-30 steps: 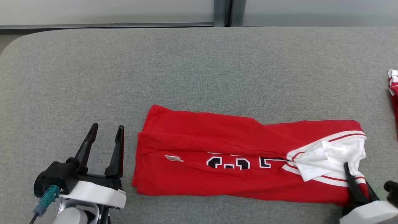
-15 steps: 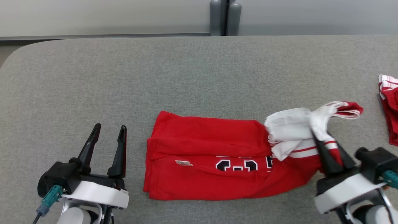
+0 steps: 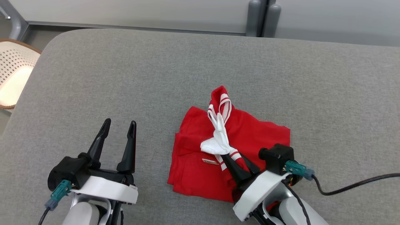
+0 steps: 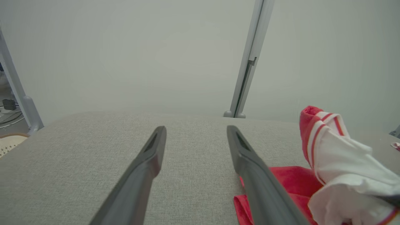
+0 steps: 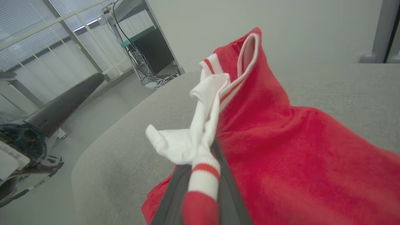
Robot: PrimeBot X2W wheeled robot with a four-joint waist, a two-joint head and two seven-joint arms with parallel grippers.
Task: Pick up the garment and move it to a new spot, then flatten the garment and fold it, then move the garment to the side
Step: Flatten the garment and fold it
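The garment [image 3: 262,137] is a red jersey with white and red striped trim, lying folded over itself on the grey table [image 3: 156,72]. My right gripper [image 3: 232,156] is shut on its white and striped end, which it holds above the red body; in the right wrist view the cloth [image 5: 203,175] is pinched between the dark fingers. A striped loop [image 3: 220,100] of the trim sticks out past the far edge. My left gripper [image 3: 118,126] stands open to the left of the garment, nothing between its fingers [image 4: 147,168], and the garment [image 4: 331,150] shows at the right there.
A pale perforated chair [image 3: 12,75] stands off the table's left corner. Grey posts [image 3: 261,17] rise behind the far edge against a pale wall. A black cable [image 3: 356,184] runs from my right wrist across the table. Bare grey table lies all around the garment.
My right gripper has carried the white striped end leftward over the red body, folding the garment to about half its length. The camera has turned too. The left gripper has stayed open.
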